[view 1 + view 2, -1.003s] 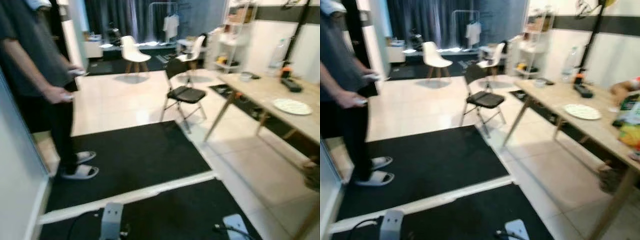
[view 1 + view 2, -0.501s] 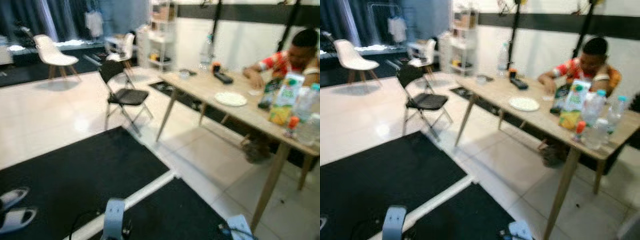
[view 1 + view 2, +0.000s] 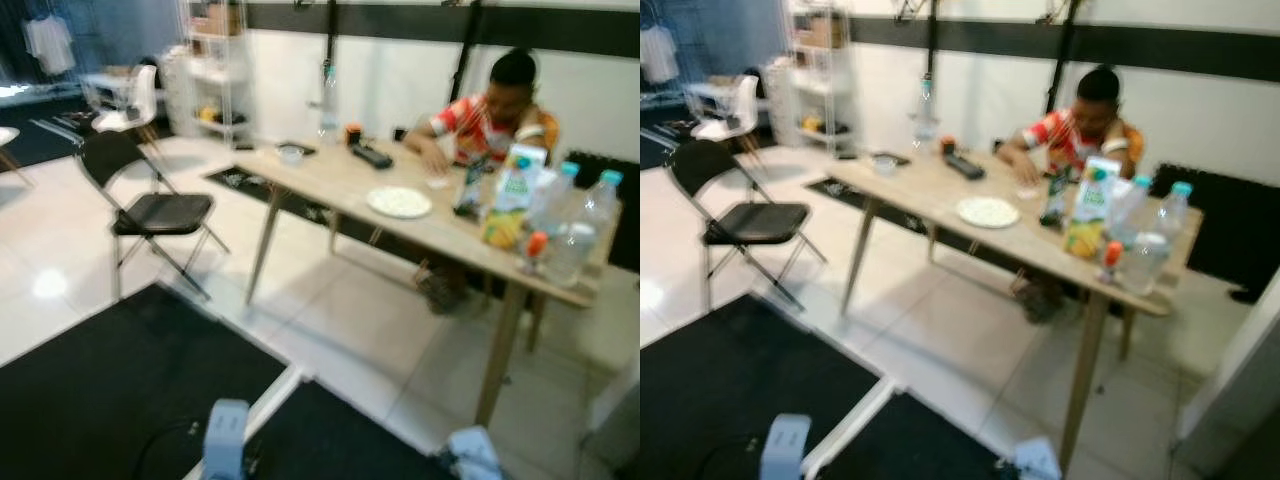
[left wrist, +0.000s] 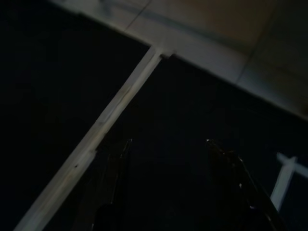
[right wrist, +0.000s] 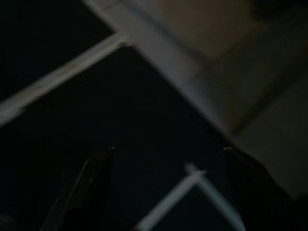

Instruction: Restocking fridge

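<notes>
Bottles [image 3: 585, 225] crowd table [image 3: 340, 180] end; open tile floor [image 3: 340, 320] beside.

The whole picture has swung round, so the camera has turned, not the things. The standing person in slippers who was at the left edge a second ago has gone out of view. The long wooden table [image 3: 350, 190], once at the far right, now runs across the middle, with a seated person [image 3: 495, 110] behind it at upper right. A juice carton [image 3: 510, 195] and bottles [image 3: 580, 225] on its near end have come into view. The black folding chair [image 3: 150, 210] has shifted from centre to the left.
</notes>
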